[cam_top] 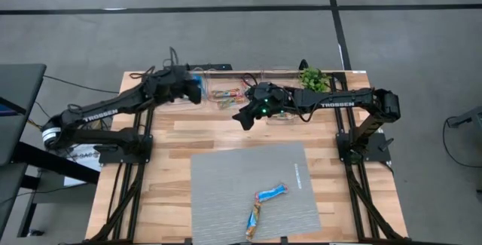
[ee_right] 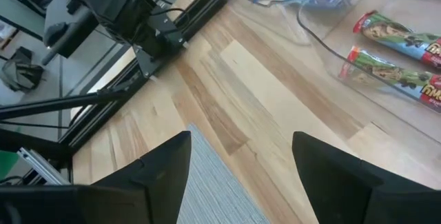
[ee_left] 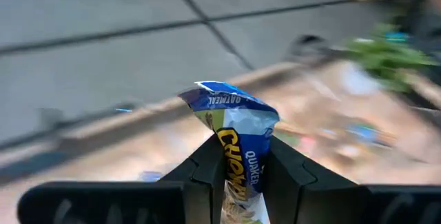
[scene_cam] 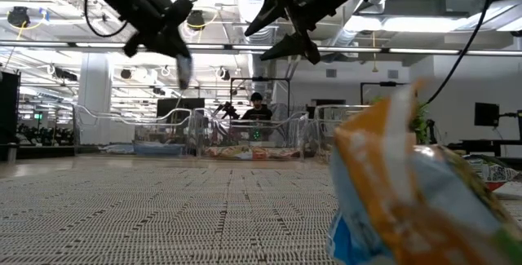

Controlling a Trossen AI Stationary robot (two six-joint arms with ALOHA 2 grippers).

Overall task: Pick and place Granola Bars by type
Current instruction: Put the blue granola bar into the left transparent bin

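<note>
My left pincer [ee_left: 241,176] clamps a blue bar [ee_left: 234,138] over the far bins for dropping, while my right pincer [ee_right: 238,172] gapes empty.

Wooden-slat desk [cam_top: 173,136], carrying a grey mat [cam_top: 226,181] at near centre, two wrapped bars [cam_top: 263,203] on it; clear bins [cam_top: 226,87] and potted plant [cam_top: 312,78] along far edge.

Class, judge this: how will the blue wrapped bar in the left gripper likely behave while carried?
The blue bar, pinched upright in the left gripper, probably stays fairly stiff. Its crinkled wrapper end looks thin, so likely light. The glossy film may slip.
</note>
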